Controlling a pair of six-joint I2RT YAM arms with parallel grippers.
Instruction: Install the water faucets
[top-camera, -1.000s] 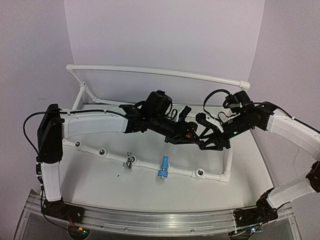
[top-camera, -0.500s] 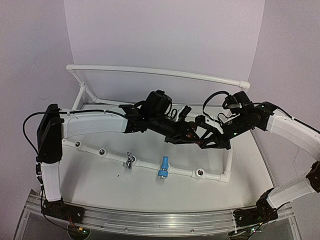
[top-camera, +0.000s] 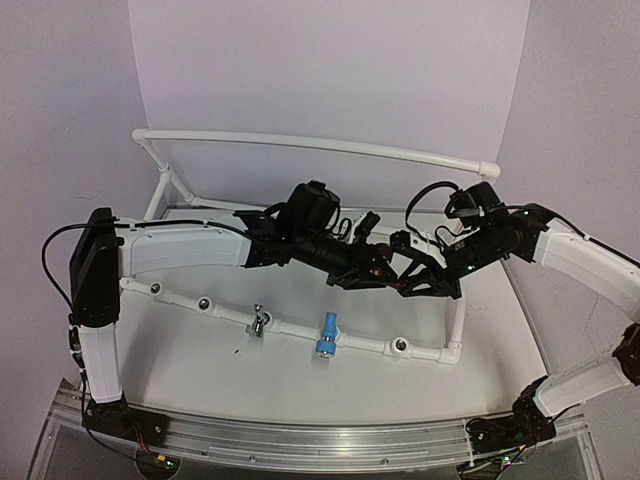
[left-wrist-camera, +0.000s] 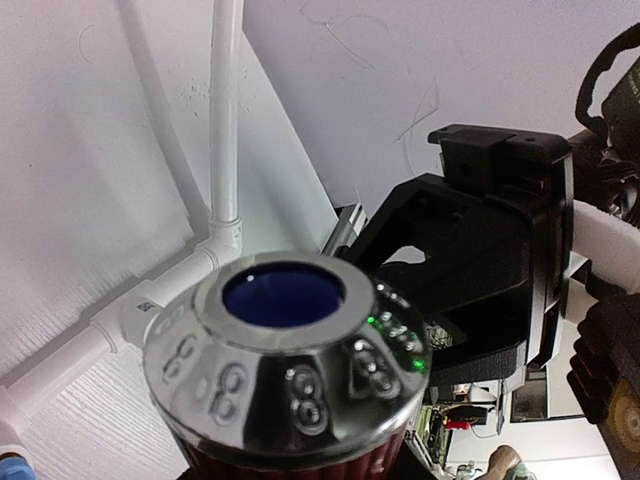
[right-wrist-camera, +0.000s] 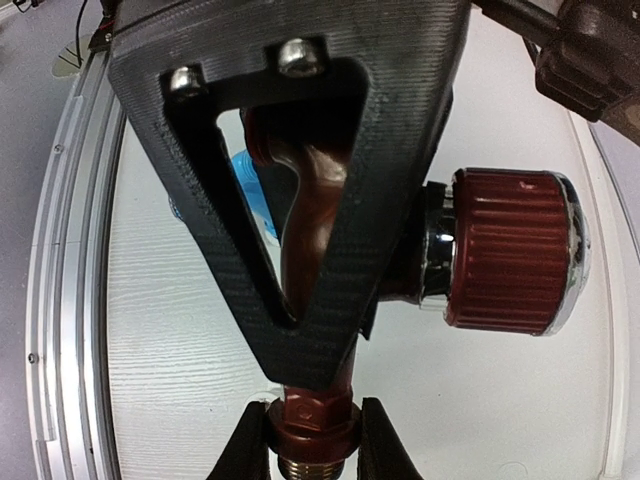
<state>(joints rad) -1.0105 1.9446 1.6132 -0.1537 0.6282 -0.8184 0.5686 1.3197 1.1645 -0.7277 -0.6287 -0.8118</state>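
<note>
You have the dark red-brown, ribbed-knob faucet (right-wrist-camera: 500, 250) aloft at centre of the top view, right fingers (right-wrist-camera: 252, 450) clenched on its hex end, left fingers (right-wrist-camera: 380, 150) unreadable as grasping or released; verify that clench before withdrawing left.

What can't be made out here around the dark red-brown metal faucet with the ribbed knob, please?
1. Dark red-brown faucet, threaded end: cut off at the right wrist view's bottom edge.
2. Left gripper opening: tiny and dark from above; hidden behind the faucet's shiny chrome cap in the left wrist view.
3. Light blue plastic faucet: mostly behind a black triangular finger, right wrist view.
</note>
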